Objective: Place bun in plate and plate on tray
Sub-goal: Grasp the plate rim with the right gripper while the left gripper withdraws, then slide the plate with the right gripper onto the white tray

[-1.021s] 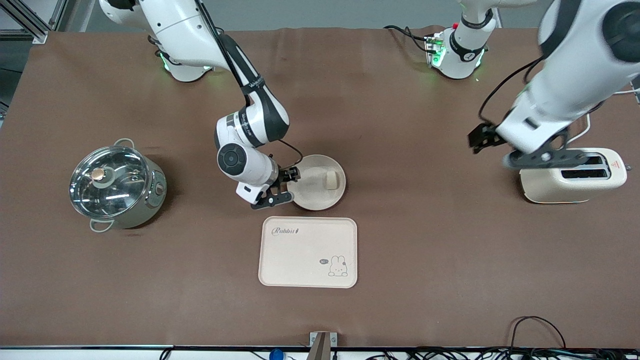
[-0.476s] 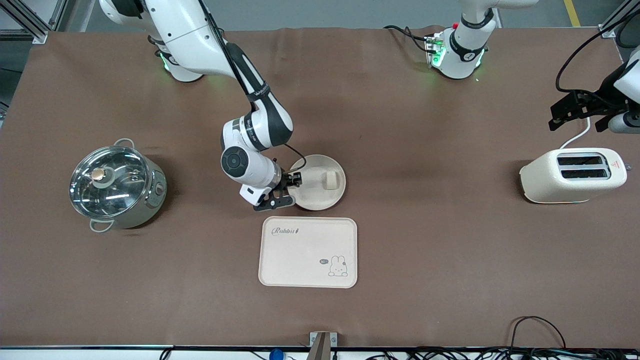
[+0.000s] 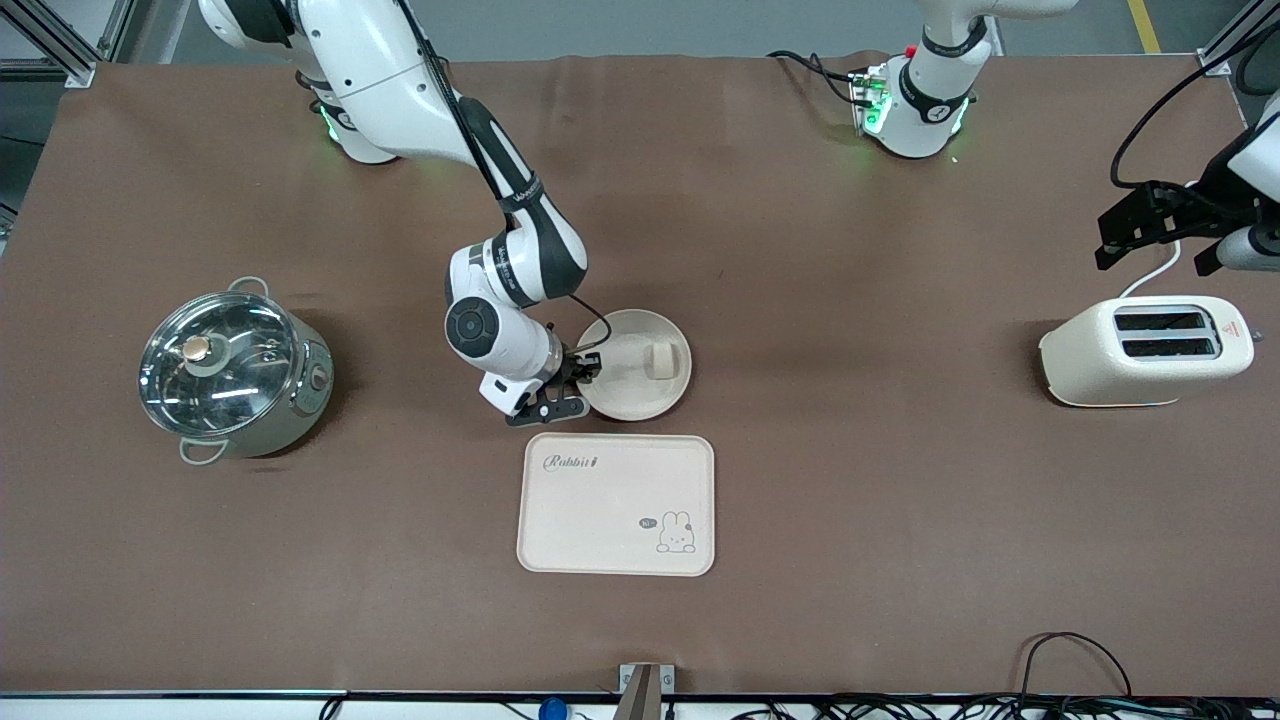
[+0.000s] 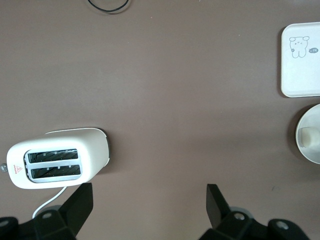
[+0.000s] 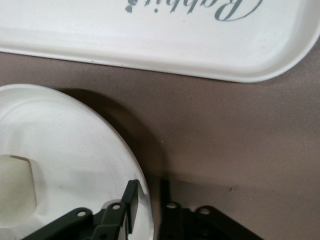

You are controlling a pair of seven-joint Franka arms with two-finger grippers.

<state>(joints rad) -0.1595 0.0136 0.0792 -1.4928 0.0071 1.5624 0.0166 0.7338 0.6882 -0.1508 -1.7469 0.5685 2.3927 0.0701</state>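
The round cream plate lies at mid-table with the small cream bun in it. The cream tray with "Rabbit" lettering lies just nearer the front camera, bare. My right gripper is low at the plate's edge toward the right arm's end, closing on the rim. In the right wrist view one finger is inside the plate and the other outside; the bun and tray show too. My left gripper is open and empty, up over the table by the toaster; its own view shows it over bare cloth.
A cream toaster stands at the left arm's end of the table, also seen in the left wrist view. A steel pot with a glass lid stands at the right arm's end. A brown cloth covers the table.
The right gripper's fingers have closed in on the plate's rim. The left arm swung off from over the toaster toward its end of the table, then held.
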